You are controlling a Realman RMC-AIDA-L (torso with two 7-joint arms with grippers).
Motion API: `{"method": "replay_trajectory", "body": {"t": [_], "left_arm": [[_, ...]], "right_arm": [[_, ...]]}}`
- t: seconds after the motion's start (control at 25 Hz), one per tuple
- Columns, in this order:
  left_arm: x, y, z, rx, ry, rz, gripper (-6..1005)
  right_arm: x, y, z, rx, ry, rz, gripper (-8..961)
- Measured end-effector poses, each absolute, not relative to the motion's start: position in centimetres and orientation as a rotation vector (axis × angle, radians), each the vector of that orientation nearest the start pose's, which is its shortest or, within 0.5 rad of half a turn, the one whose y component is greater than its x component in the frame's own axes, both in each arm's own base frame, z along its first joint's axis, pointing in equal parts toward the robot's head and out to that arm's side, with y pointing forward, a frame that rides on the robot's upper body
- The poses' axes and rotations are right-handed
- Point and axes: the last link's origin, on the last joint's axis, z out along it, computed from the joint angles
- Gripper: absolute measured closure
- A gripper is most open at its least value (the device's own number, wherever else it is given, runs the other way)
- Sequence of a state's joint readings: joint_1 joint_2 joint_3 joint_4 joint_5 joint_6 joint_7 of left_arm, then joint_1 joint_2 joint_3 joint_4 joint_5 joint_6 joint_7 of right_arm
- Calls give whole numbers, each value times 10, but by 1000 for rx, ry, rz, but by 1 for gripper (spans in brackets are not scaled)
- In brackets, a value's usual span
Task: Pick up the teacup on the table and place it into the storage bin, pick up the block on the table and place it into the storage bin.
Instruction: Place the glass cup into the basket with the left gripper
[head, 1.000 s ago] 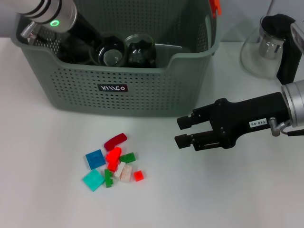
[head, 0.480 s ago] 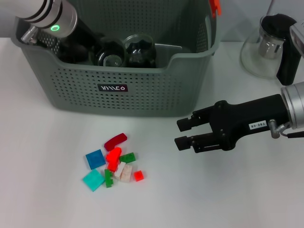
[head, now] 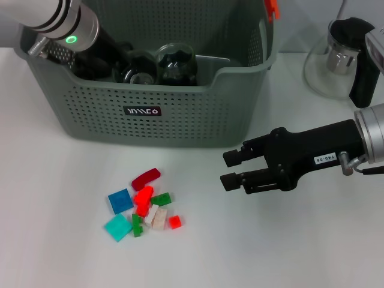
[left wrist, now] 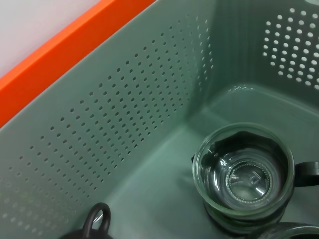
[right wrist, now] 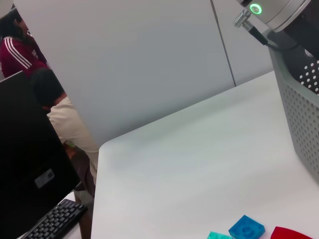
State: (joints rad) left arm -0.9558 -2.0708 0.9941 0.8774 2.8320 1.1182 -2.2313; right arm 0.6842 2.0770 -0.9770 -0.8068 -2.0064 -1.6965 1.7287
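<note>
reaching deep into the storage bin (head: 180, 114) with the left gripper (head: 129, 69), fingers lost among dark glass, cannot tell whether spread or closed. spotting a clear teacup (left wrist: 242, 175) upright on the bin floor just beside that gripper. hovering over the table (head: 288, 246) with the right gripper (head: 231, 168), jaws narrowly parted around nothing. lying loose well off from those open jaws, out past the fingertips: the blocks (head: 144, 204), clustered in front of the bin. glass teapot (head: 336, 60) standing back behind the right arm.
</note>
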Motion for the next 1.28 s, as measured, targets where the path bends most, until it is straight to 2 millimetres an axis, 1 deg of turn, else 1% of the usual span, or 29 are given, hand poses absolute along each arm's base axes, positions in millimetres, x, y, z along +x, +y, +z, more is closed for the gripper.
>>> {"method": "replay_trajectory", "body": {"t": [0.64,0.84,1.08,1.2,1.28], "left_arm": [[-166,468,21,-2398,-548,389,954],[-166,468,21,-2393,-551,385,931],[-165,469,23,-2387,-551,376,824],[-163,470,29,-2368,-546,369,614],[-161,470,34,-2353,-543,369,571]], "right_arm": [[177,342,-15,-3129,597,533,390],[177,341,-15,-3130,596,533,390],[177,341,-15,-3130,597,533,391],[177,341,-15,-3129,597,533,390],[177,342,-15,-3128,599,533,390]]}}
